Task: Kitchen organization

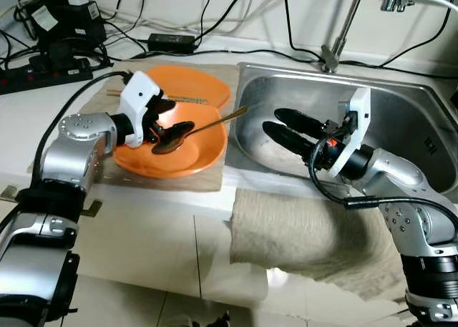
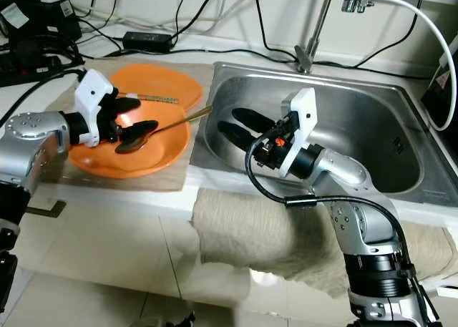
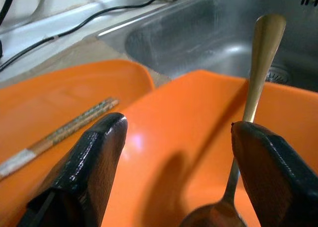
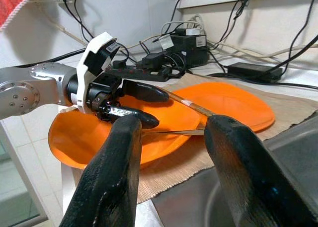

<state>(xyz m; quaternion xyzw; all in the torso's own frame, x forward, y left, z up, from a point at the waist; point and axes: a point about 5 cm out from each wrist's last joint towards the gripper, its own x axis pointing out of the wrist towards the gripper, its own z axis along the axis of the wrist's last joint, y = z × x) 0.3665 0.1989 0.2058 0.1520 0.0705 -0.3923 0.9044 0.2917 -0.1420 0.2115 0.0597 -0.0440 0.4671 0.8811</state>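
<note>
White tabletop [image 1: 143,227] carries a mat; left claw [image 1: 169,121], fingers spread, hovers over the spoon [image 1: 193,132] resting in the near orange plate [image 1: 179,159]. Right claw [image 1: 281,127], spread, hangs above the sink [image 1: 408,105].

Shiny steel sink [image 1: 401,119] set into a white counter [image 1: 43,119]. Behind the sink, a thin metal tap pipe [image 1: 343,26] against a pale wall [image 1: 300,19]. Left of the sink, black cables and a black power strip [image 1: 43,73] along the counter's back. Below the sink, a beige cloth [image 1: 300,241] draped over the counter's edge. Under that, a glossy pale tiled floor [image 1: 143,270].
</note>
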